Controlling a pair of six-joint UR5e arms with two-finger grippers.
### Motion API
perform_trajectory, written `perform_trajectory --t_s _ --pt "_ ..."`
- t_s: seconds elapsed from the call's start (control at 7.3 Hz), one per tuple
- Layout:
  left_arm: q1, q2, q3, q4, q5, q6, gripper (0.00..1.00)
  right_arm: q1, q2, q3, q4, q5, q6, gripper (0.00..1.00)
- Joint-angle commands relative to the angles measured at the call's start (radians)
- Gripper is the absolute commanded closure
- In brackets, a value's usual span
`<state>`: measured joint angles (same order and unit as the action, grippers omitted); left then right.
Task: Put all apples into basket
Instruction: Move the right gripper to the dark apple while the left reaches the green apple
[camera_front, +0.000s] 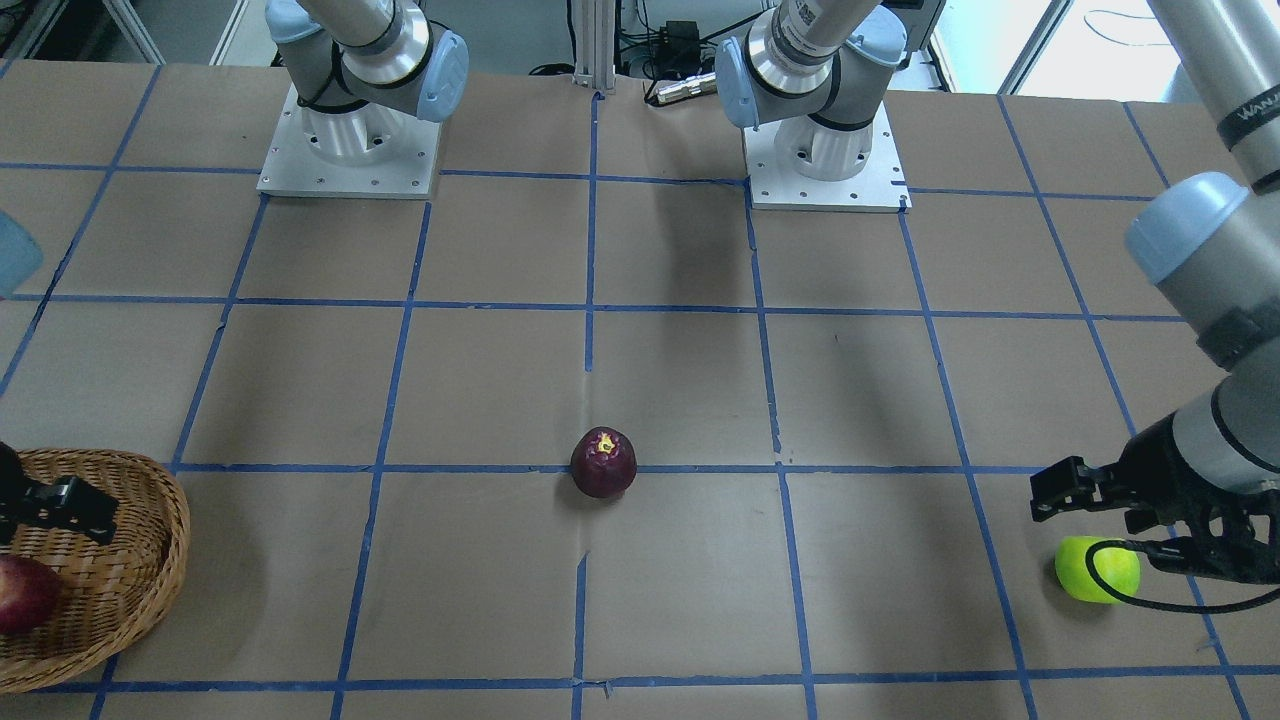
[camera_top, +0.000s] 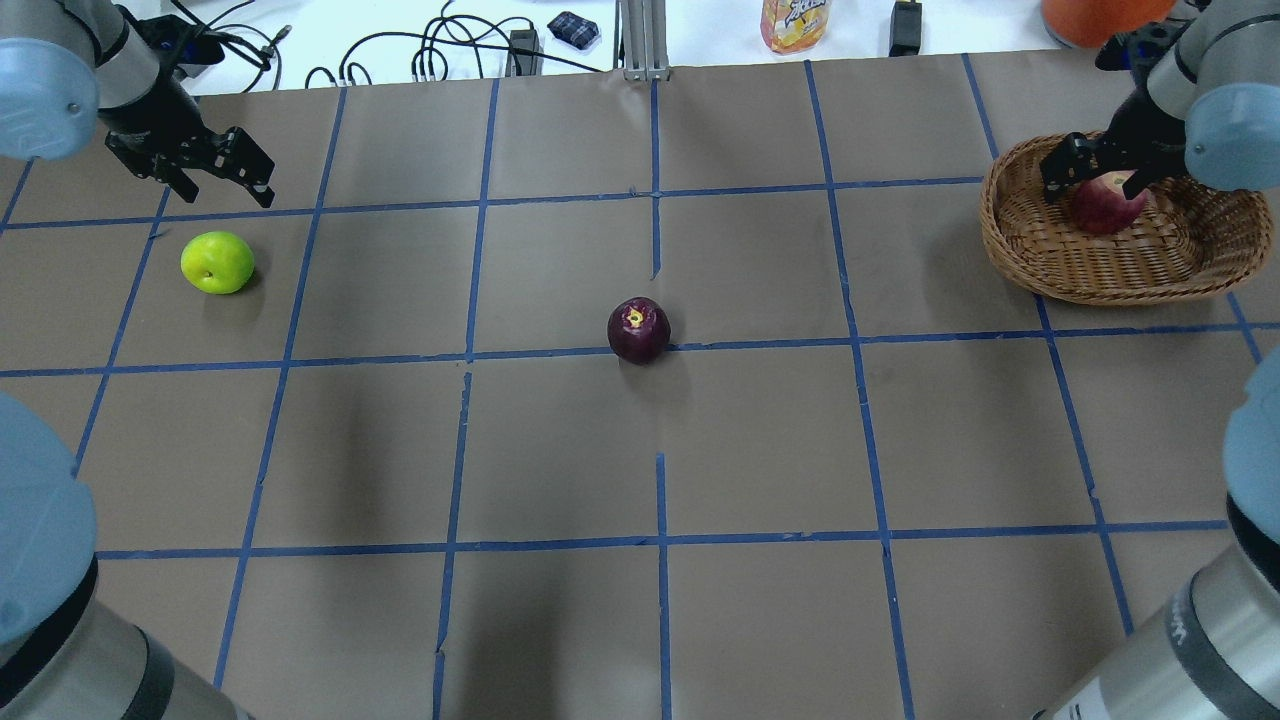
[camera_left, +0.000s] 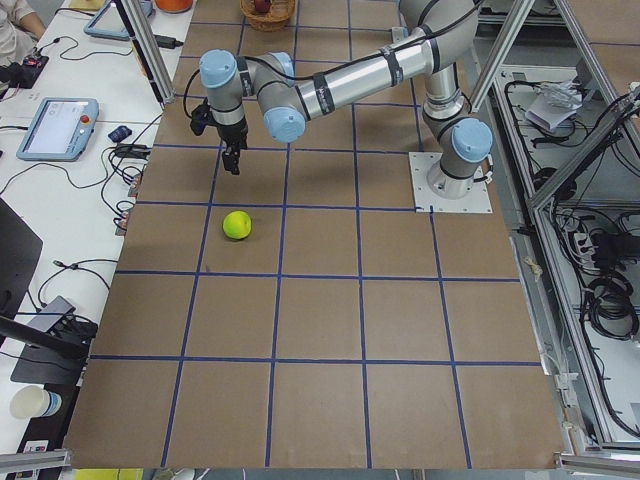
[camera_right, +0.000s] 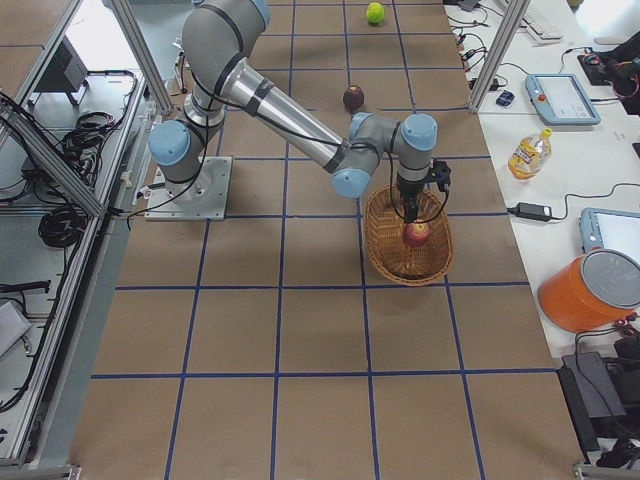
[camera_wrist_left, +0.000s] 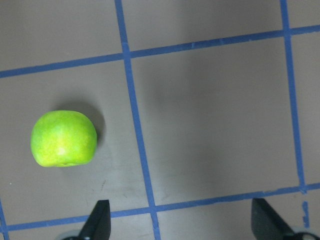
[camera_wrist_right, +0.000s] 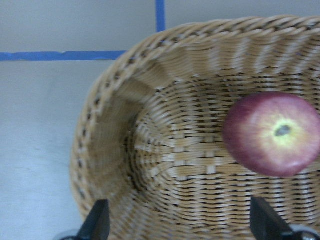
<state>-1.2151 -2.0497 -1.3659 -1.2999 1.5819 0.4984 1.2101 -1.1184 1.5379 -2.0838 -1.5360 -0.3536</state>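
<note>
A green apple lies on the brown table at the far left. My left gripper hovers open just beyond it, with nothing between the fingers. Near the table's centre rests a dark maroon apple, on a blue tape line. The wicker basket sits at the far right and holds a red apple with a yellowish stem end. Above the basket my right gripper is open and apart from the red apple.
The two arm bases are bolted at the robot's edge of the table. Beyond the far edge are a drink bottle, cables and an orange container. Blue tape marks a grid on the table.
</note>
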Motion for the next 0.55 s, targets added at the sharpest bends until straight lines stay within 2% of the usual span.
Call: perform_trajectory --t_s 0.0,0.27,0.41 --pt "0.061 -0.105 0.088 0.002 0.006 0.071 0.0 0.203 -0.04 -0.008 0.031 -0.01 0.253 0.0" --pt "0.066 -0.139 0.084 -0.016 0.013 0.069 0.0 0.351 -0.034 -0.012 0.031 0.023 0.64 0.03" --pt "0.066 -0.151 0.085 -0.021 0.013 0.069 0.0 0.415 -0.038 -0.013 0.043 0.066 0.709 0.0"
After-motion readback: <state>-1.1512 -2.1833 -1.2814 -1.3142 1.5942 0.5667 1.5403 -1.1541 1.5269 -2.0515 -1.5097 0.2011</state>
